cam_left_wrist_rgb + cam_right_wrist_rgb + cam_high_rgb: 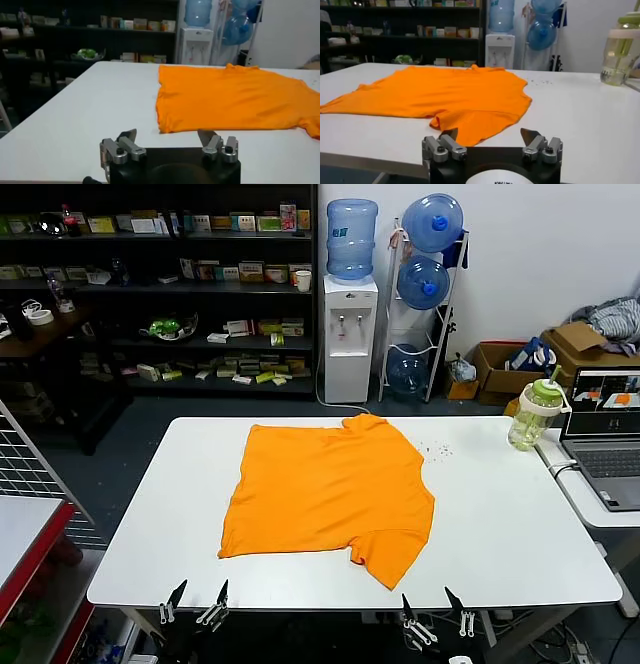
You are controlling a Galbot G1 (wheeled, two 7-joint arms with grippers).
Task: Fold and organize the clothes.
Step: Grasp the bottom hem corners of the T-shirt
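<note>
The bright orange T-shirt [330, 489] lies spread flat in the middle of the white table [140, 524], collar toward the right; it also fills the left wrist view [235, 97] and the right wrist view [450, 95]. No lettering shows on the upper side. My left gripper [196, 596] hangs at the table's near edge, left of the shirt's hem corner, open and empty. My right gripper [433, 603] hangs at the near edge just in front of the near sleeve [475, 122], also open and empty. Neither touches the fabric.
A green-lidded drink bottle [538, 414] stands at the table's far right corner beside an open laptop [607, 439] on a side table. Small dark specks [437, 450] lie right of the collar. Shelves, a water dispenser [349, 334] and boxes stand behind.
</note>
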